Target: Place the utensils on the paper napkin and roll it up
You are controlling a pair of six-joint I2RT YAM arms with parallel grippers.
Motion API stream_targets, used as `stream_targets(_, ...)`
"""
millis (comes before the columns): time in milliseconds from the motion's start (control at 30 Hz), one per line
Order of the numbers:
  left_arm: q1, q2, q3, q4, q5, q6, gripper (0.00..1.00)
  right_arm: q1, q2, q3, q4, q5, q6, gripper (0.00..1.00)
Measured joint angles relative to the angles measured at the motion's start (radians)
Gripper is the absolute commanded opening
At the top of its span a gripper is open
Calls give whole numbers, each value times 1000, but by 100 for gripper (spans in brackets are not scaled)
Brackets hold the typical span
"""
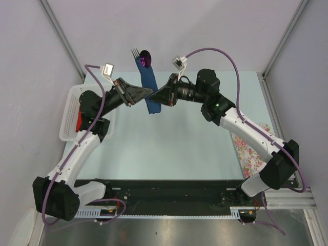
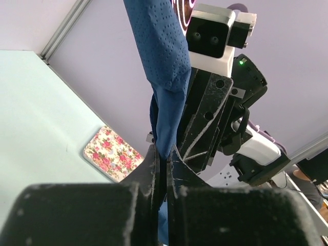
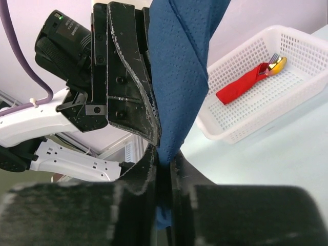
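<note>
**Rolled napkin pinched from both sides, aloft**

Shows the paper napkin (image 1: 147, 77) as a navy roll, lifted off the worktop (image 1: 169, 148) toward 12 o'clock in the top view and tilted, lower end toward 6. Carries the utensils (image 1: 141, 55) inside — fork tines and a purple-sheened bowl poking out of the upper end at 12. Meets the left gripper (image 1: 148, 93) from 9 o'clock, jaws squeezed together on the lower part of the roll with only paper between them; seen up close from that wrist, blue paper rising straight out of the closed tips. Meets the right gripper (image 1: 157, 97) from 3 o'clock likewise — jaws clamped tight on the same stretch of napkin, just across from the left pair and almost touching it. Leaves a white basket (image 1: 72, 110) at 9 o'clock on the worktop, with a rolled red napkin, a fork and gold spoon poking out at one end, lying inside. Puts a floral cloth (image 1: 251, 146) at 4 o'clock, flat on the worktop.
</note>
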Motion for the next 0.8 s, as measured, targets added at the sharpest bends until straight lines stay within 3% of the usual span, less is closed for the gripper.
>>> stream_targets(67, 5, 0, 0, -14, 8, 23, 0, 1, 0, 0, -10, -1, -10, 38)
stream_targets(267, 53, -1, 0, -104, 35, 122, 0, 6, 5, 0, -35, -15, -69, 75)
stream_targets(300, 68, -1, 0, -125, 42, 148, 0, 6, 6, 0, -42, -18, -77, 89)
stream_targets(367, 90, -3, 0, -160, 51, 187, 0, 3, 6, 1, -56, -24, -89, 98)
stream_targets(533, 171, -15, 11, -332, 110, 373, 0, -28, 10, 18, -96, -34, -118, 100)
stream_targets(800, 432, 110, 207, -826, 188, 814, 0, -121, 34, 49, -183, -38, -166, 100)
